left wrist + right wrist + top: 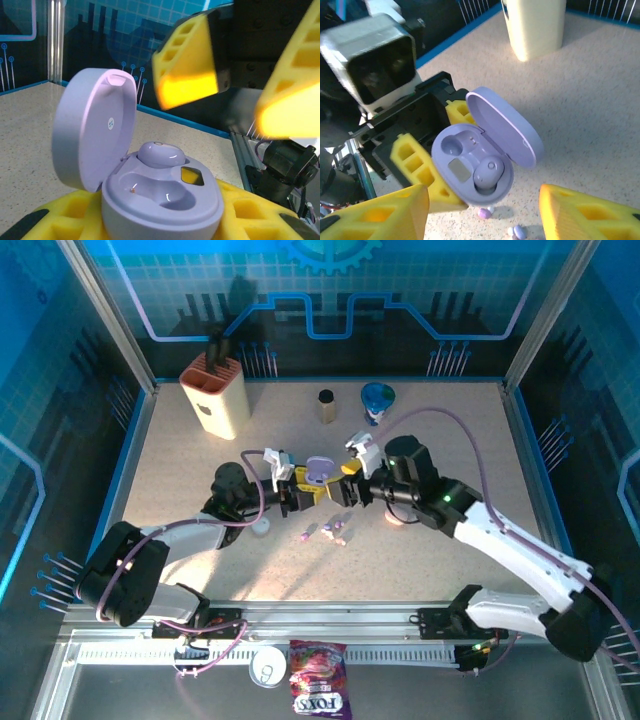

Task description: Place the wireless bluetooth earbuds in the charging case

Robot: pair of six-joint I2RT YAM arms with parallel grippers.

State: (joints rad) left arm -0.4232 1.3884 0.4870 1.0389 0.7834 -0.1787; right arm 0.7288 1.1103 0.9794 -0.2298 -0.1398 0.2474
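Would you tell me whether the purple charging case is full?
Half full: the charging case holds one purple earbud; its other well is empty.

Speckled table [470, 440] — beige holder [215, 395], dark cylinder [326, 406], blue container [378, 402], scattered earbuds [330, 529] on it.

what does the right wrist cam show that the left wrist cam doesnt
Right wrist, not left wrist: two loose earbuds on the table below the case, and a cream block beyond it.
Left wrist, not right wrist: the dark wrist behind the right gripper.
Both: the purple case open, one seated earbud, the other socket empty, the left gripper clamped on the case, the right gripper's yellow fingers apart.
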